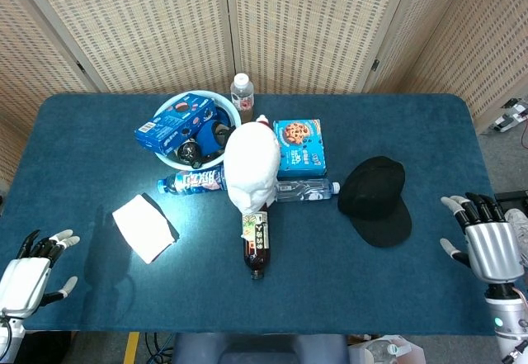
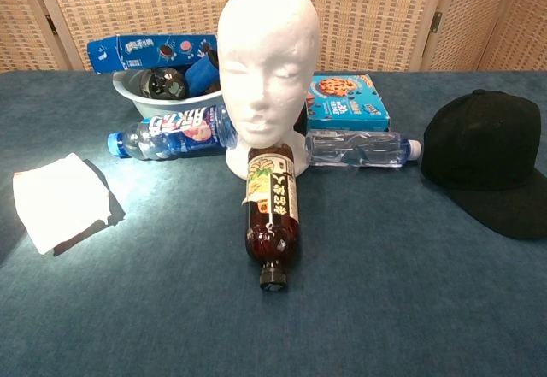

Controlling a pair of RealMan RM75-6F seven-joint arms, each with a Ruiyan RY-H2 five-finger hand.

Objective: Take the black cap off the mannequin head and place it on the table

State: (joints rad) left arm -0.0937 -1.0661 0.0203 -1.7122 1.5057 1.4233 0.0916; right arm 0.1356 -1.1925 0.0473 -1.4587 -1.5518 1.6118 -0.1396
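Looking down from the head view, I see the cap (image 1: 376, 200) lying flat on the tabletop (image 1: 396, 125), right of the head (image 1: 252, 163), brim toward the near edge. It sits apart from the head, with the clear bottle (image 1: 306, 189) lying between them, its cap end just beside the crown. My right hand (image 1: 484, 243) is at the near right corner, fingers spread and holding nothing, well clear of the cap with bare blue cloth between. My left hand (image 1: 30, 267) is at the near left corner, fingers loosely apart, also empty. Open room runs along the whole near edge and the far right side. The middle is crowded: a dark bottle (image 1: 256, 243) lies in front of the head, a blue bottle (image 1: 192, 182) to its left, a napkin (image 1: 144, 227) further left, and the bowl (image 1: 169, 155) and cookie box (image 1: 299, 146) behind.
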